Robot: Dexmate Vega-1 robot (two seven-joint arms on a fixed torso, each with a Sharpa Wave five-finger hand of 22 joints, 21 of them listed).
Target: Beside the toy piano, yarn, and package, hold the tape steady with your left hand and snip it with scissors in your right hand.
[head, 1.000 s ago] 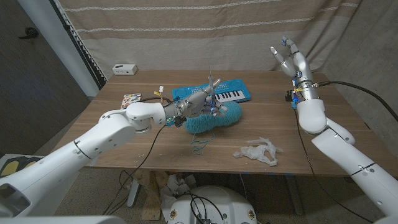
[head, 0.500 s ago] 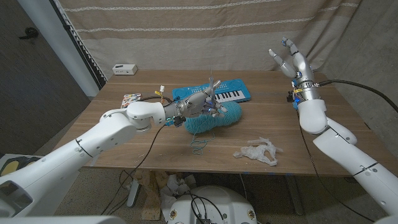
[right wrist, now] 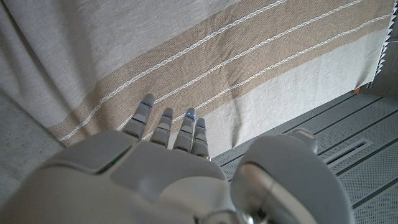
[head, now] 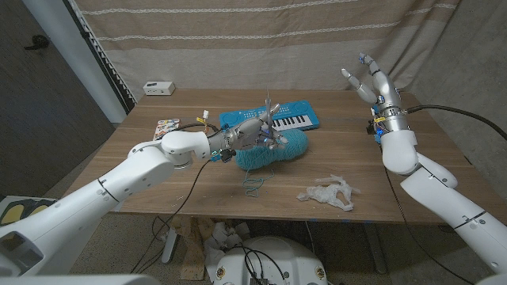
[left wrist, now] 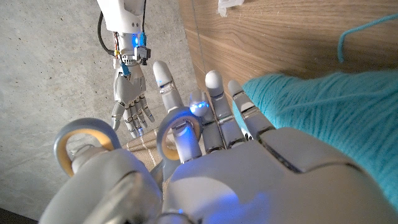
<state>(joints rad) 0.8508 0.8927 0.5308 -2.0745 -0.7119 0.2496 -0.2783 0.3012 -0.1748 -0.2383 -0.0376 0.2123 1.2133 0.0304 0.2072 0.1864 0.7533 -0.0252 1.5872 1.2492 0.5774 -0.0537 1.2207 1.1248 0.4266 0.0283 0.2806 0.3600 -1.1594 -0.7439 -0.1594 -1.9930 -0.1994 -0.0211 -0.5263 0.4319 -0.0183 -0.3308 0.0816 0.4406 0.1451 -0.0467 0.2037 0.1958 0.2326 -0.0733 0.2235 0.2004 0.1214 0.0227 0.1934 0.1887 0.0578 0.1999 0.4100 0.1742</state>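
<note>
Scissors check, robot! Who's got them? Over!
Left hand holds scissors, blades up, over the teal yarn. Right hand raised, open, empty. Tape not made out.

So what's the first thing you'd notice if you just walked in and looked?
Probably the fluffy teal yarn mid-table, with the left hand at it holding scissors by their grey loops. Then the right hand, raised high over the table's right edge, fingers spread and empty. Behind the yarn lies a blue toy piano.
</note>
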